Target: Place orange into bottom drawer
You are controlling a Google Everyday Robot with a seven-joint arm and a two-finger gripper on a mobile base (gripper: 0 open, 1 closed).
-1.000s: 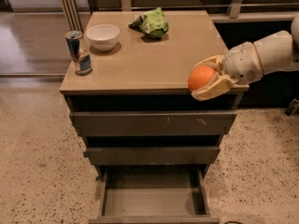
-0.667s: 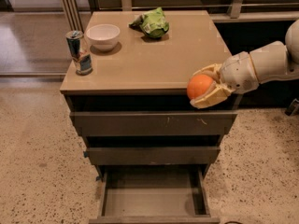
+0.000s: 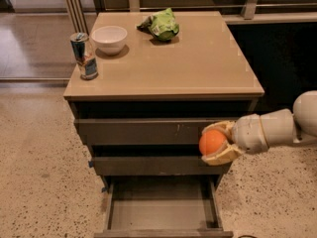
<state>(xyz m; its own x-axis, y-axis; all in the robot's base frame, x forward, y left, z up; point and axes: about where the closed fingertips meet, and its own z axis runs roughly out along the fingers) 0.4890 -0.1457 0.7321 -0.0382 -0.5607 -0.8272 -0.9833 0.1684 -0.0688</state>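
My gripper [image 3: 214, 143] comes in from the right on a white arm and is shut on the orange [image 3: 212, 142], a small round bright-orange fruit. It holds the orange in the air in front of the right end of the top and middle drawer fronts. The bottom drawer [image 3: 161, 212] is pulled out below, its bare grey floor showing. The orange hangs above the drawer's right rear corner, well above the floor of it.
On the tan cabinet top [image 3: 198, 68] stand a white bowl [image 3: 109, 37], a drink can [image 3: 84, 55] and a green snack bag [image 3: 162, 24]. The top drawer [image 3: 143, 131] and middle drawer [image 3: 153, 165] sit slightly out. Speckled floor lies on both sides.
My gripper has come down with the orange from the level of the cabinet top's right front edge to the level of the upper drawer fronts. The view has not shifted.
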